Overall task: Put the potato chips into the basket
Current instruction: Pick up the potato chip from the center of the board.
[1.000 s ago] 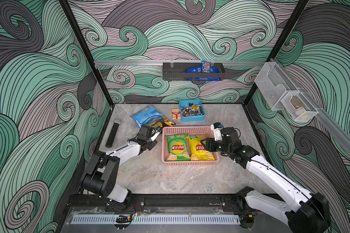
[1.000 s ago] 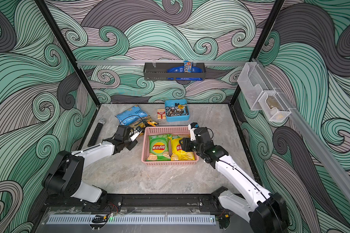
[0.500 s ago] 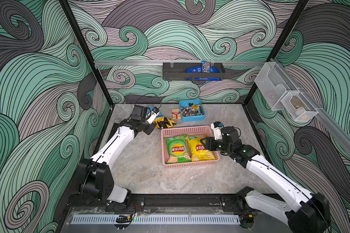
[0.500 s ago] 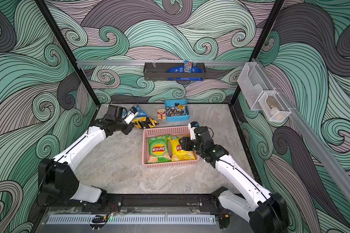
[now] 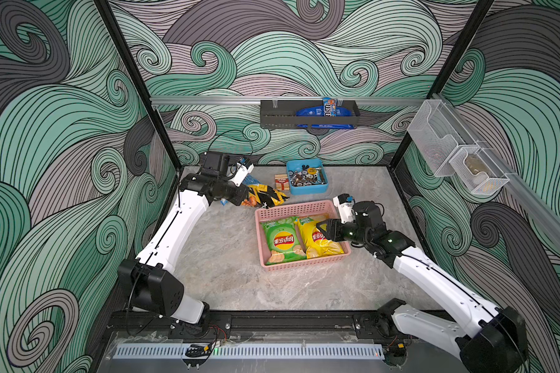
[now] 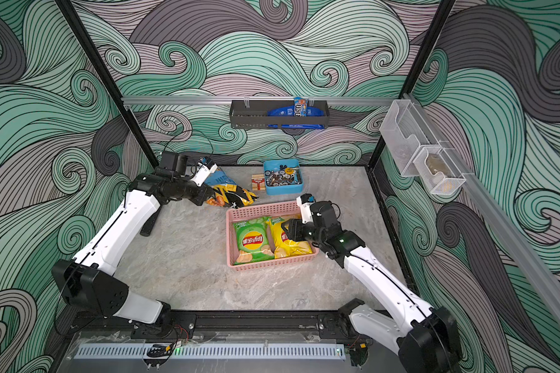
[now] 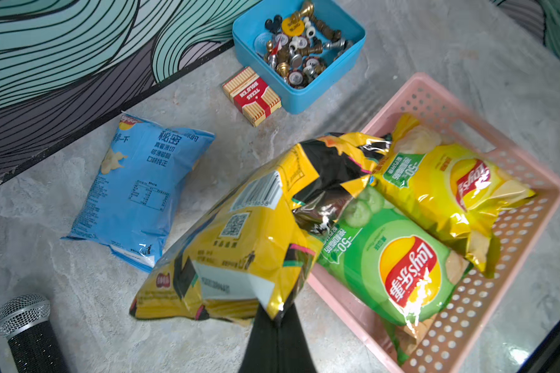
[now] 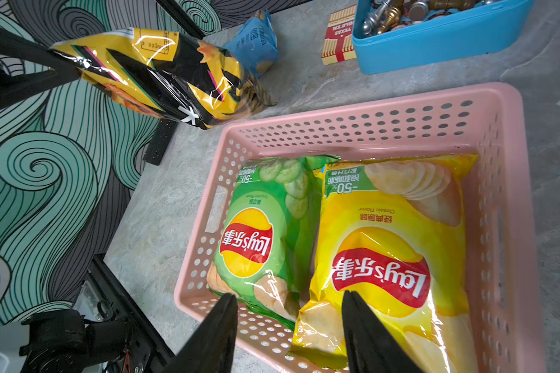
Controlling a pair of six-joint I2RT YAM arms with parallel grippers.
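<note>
The pink basket (image 5: pixel 291 206) holds a green bag (image 5: pixel 282 240) and a yellow bag (image 5: pixel 320 239) of potato chips side by side. My left gripper (image 7: pixel 277 318) is shut on a corner of the black-and-yellow bag (image 7: pixel 240 232). That bag (image 5: pixel 265 197) hangs tilted above the table, just outside the basket's far left corner. The light blue bag (image 7: pixel 136 190) lies flat on the table near the back wall, largely hidden by the left arm in both top views. My right gripper (image 8: pixel 290 298) is open and holds nothing, poised above the near ends of the two bags in the basket.
A blue tray of metal bits (image 5: pixel 307 177) and a small red-and-cream box (image 5: pixel 281 181) sit behind the basket. A black microphone (image 6: pixel 151 222) lies by the left wall. A dark rack (image 5: pixel 307 114) hangs on the back wall and clear bins (image 5: pixel 456 155) on the right wall.
The left arm has risen and swung toward the back left, lifting the black-and-yellow bag off the table. The right arm has barely moved.
</note>
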